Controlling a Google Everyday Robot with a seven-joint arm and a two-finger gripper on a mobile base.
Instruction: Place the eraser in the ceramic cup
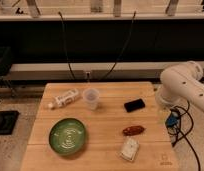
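A black rectangular eraser (134,105) lies flat on the wooden table (102,150), right of centre. A pale, upright cup (91,98) stands about a hand's width to its left, near the table's far edge. Only the white arm (182,85) shows, beyond the table's right edge and above it. The gripper itself is out of view, so nothing of its fingers can be seen. The eraser and the cup stand apart, and nothing touches either of them.
A white bottle (64,98) lies on its side left of the cup. A green bowl (68,135) sits at the front left. A reddish-brown object (133,130) and a white packet (129,149) lie at the front right. Cables (177,127) hang beside the table's right edge.
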